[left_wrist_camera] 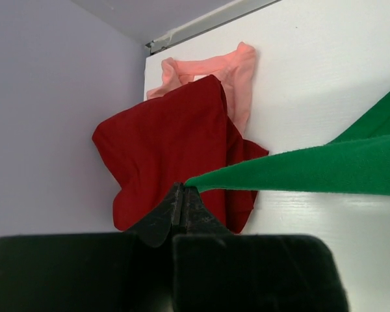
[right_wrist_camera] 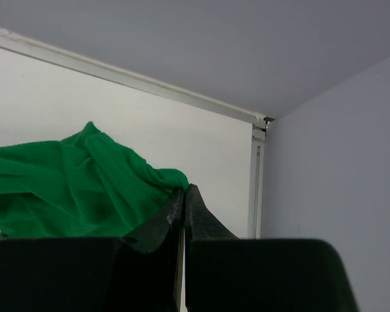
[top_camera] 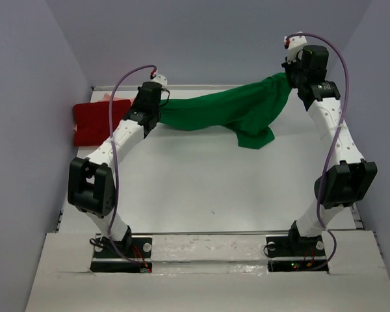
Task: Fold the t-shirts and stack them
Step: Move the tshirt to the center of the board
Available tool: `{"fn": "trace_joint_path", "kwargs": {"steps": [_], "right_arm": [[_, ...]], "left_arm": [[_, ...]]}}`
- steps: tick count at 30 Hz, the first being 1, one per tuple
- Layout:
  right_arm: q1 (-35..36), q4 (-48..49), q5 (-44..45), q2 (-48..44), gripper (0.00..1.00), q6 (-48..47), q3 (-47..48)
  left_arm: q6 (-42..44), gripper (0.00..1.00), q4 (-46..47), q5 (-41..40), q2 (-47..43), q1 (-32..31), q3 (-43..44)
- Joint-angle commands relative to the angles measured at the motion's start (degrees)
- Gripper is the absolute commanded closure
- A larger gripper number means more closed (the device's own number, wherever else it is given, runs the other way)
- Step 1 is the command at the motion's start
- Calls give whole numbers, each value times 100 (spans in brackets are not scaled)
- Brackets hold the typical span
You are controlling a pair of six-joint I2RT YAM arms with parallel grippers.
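The bright green t-shirt (top_camera: 227, 110) hangs stretched above the far part of the table between both grippers. My left gripper (top_camera: 155, 104) is shut on its left end; in the left wrist view the gripper (left_wrist_camera: 182, 188) pinches the green cloth (left_wrist_camera: 312, 170). My right gripper (top_camera: 291, 77) is shut on its right end and holds it higher; in the right wrist view the gripper (right_wrist_camera: 184, 190) grips the bunched green cloth (right_wrist_camera: 71, 188). The dark red t-shirt (top_camera: 94, 122) lies at the far left on top of the pale salmon-pink one (left_wrist_camera: 231, 71).
The white table (top_camera: 208, 188) is boxed in by grey walls on the left, back and right. A metal rail (right_wrist_camera: 149, 81) runs along the far edge. The red and pink pile (left_wrist_camera: 169, 143) sits tight in the far left corner.
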Motion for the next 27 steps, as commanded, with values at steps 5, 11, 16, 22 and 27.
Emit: {"fn": "trace_joint_path", "kwargs": {"steps": [5, 11, 16, 22, 27], "right_arm": [[-69, 629, 19, -193, 100, -29, 902], [-69, 611, -182, -852, 100, -73, 709], [-69, 559, -332, -1493, 100, -99, 559], [-69, 357, -368, -1889, 100, -73, 533], [-69, 321, -359, -2030, 100, -38, 489]], "left_arm": [[119, 100, 45, -252, -581, 155, 959], [146, 100, -262, -287, -835, 217, 1750], [269, 100, -280, -252, -1239, 217, 1901], [409, 100, -297, -234, -1688, 225, 1787], [542, 100, -218, -366, -1900, 234, 1682]]}}
